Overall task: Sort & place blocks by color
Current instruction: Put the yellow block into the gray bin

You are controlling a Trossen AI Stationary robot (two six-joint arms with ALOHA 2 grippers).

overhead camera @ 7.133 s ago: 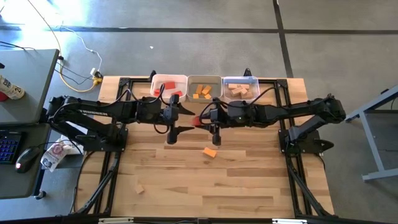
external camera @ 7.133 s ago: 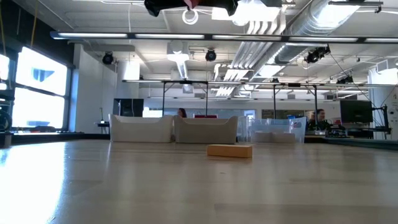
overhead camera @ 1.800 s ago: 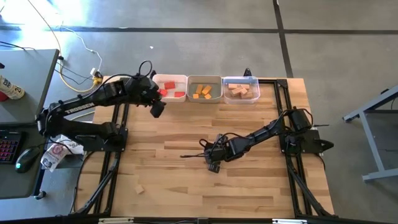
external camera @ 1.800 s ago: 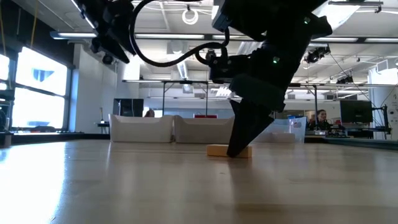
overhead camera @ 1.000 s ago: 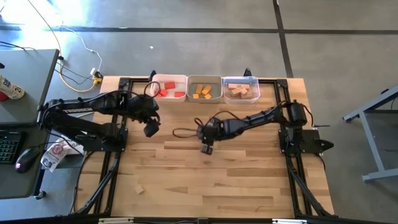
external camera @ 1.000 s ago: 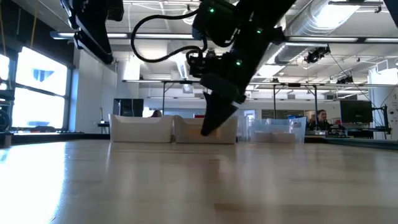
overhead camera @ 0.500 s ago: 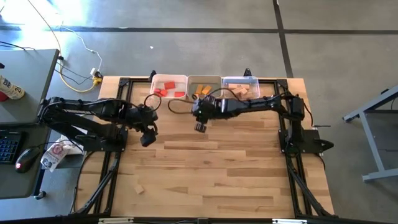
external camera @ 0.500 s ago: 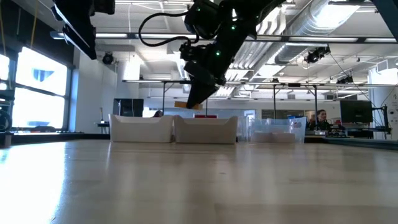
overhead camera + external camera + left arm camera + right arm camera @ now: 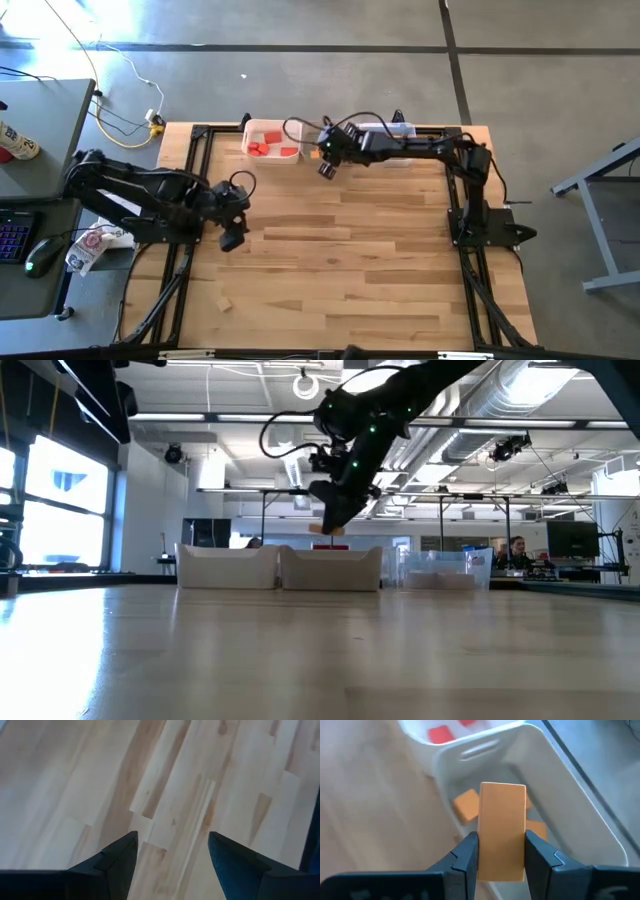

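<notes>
My right gripper [image 9: 325,167] hangs over the near edge of the middle bin [image 9: 479,751], shut on an orange-yellow bar block [image 9: 502,827]. Inside that bin lie more orange blocks [image 9: 467,803]. The left bin [image 9: 272,140] holds red blocks [image 9: 440,734]. The right bin [image 9: 440,574] is partly behind my right arm in the high view. A pale block [image 9: 224,303] lies flat on the table near the front left. My left gripper [image 9: 230,240] hovers open over bare table at the left, nothing between its fingers [image 9: 120,857]. My right gripper pinches the bar's two long sides [image 9: 481,845] between its two fingers [image 9: 465,855]. The bar lies along the fingers and sticks out past their tips. The fingers slant down toward the table's far edge. The bar is lifted clear, above the middle bin.
The three bins stand in a row along the far edge [image 9: 228,567]. Black frame rails [image 9: 190,250] run along both sides of the wooden table top. A desk with a keyboard and mouse [image 9: 40,255] stands off the left side.
My right gripper has picked up the orange bar from mid-table and carried it toward the far edge, to above the middle bin. My left gripper has drifted toward the near left of the table, still open.
</notes>
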